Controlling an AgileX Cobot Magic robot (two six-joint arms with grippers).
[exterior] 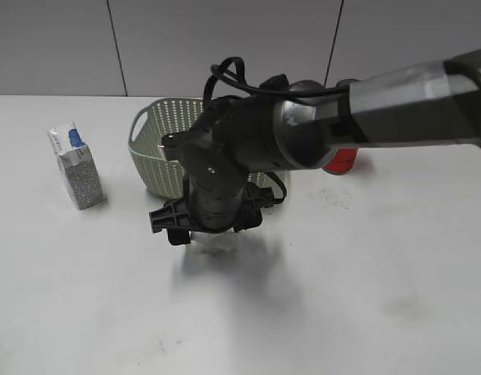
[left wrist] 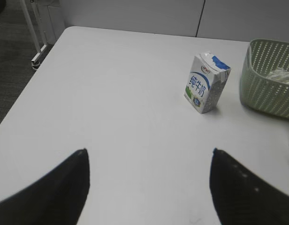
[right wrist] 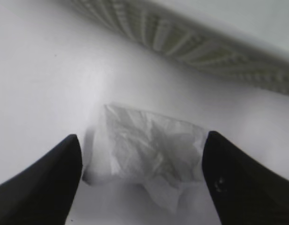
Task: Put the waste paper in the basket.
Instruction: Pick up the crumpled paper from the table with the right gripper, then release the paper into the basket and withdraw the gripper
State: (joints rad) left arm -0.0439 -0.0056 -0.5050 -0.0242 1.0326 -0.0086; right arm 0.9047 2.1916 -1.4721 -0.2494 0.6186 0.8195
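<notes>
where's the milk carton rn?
The milk carton stands upright on the table's left side in the exterior view, left of the green basket and apart from it; the left wrist view also shows it beside the basket.

We record the table (exterior: 397, 273) as a matt white surface, smooth, with faint grey smudges. The paper wad (right wrist: 149, 152) looks thin, soft and heavily creased, slightly translucent at its edges. The basket (exterior: 158, 144) reads as pale green moulded plastic with a perforated, low-sheen wall. The carton (left wrist: 206, 83) is printed coated card, lightly glossy. The right arm (exterior: 248, 148) shows dark matt plastic housing and a brushed grey sleeve. We note the red can (exterior: 342, 160) as glossy.
</notes>
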